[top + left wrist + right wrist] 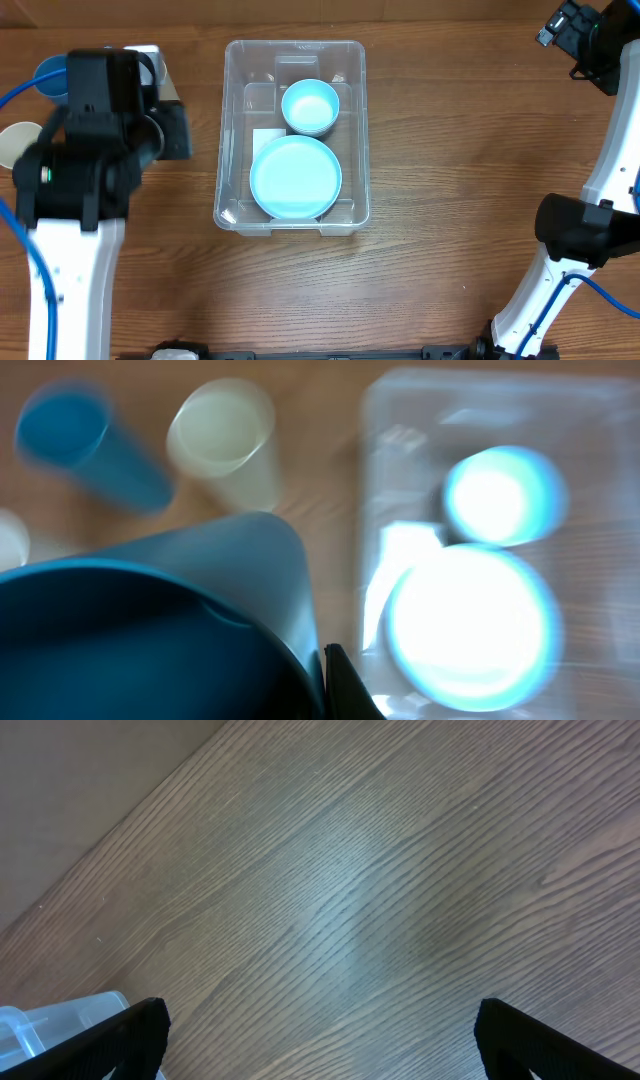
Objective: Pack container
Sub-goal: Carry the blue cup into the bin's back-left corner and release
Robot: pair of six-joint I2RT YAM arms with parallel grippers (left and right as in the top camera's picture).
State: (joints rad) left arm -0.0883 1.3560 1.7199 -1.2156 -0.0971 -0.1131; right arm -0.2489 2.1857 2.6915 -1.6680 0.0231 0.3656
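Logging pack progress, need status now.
Left tool shut on blue cup, beside container. Right tool open over table. Container holds bowl, plate; path looks clear.

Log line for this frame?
left fingers: gripping blue cup, beside container | right fingers: open over table | container: bowl, plate inside

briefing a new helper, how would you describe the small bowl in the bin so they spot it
Find the big clear plastic bin in the middle of the table. Two pale blue dishes sit inside; the bowl is at the top end in the overhead view. It is smaller and deeper than the wide plate.
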